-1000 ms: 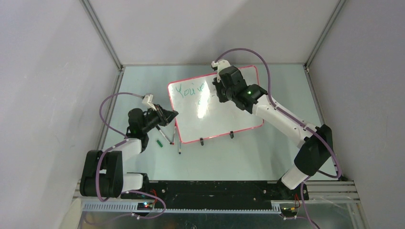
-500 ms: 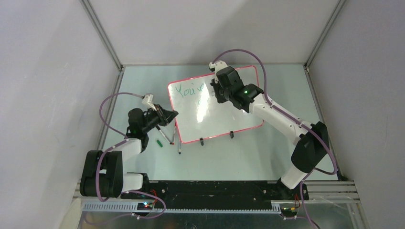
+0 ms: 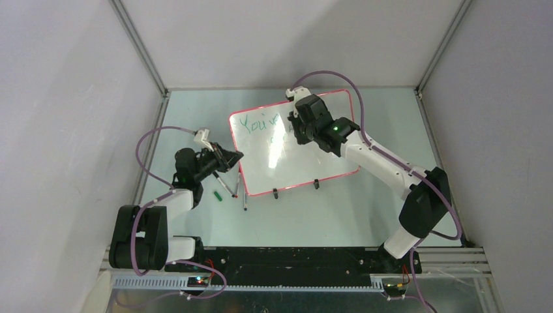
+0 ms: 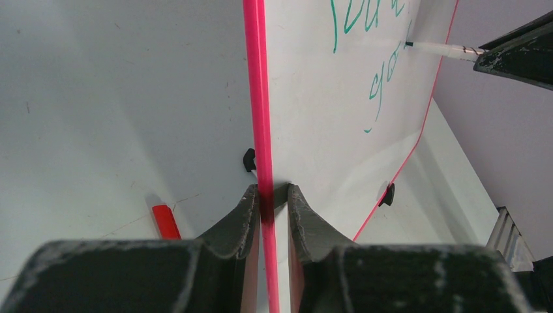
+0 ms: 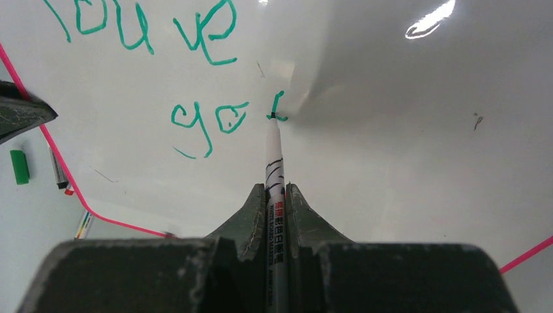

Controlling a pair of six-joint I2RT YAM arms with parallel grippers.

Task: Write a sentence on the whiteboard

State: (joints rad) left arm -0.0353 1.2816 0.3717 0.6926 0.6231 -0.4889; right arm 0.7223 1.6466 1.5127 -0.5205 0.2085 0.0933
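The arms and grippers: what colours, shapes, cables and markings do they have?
The left arm and right arm have white tubular links and black joint housings. A purple cable loops from each wrist. The right arm carries a small green light. The left gripper and right gripper have dark grey, scuffed, tapering fingers.

Pale-green table (image 3: pixel 339 215): whiteboard (image 3: pixel 293 166) rests on its clip feet (image 3: pixel 274 193). Just left of it: green cap (image 3: pixel 218 195), 2 pens (image 3: pixel 226 186), poss. a red cap (image 4: pixel 166 222).
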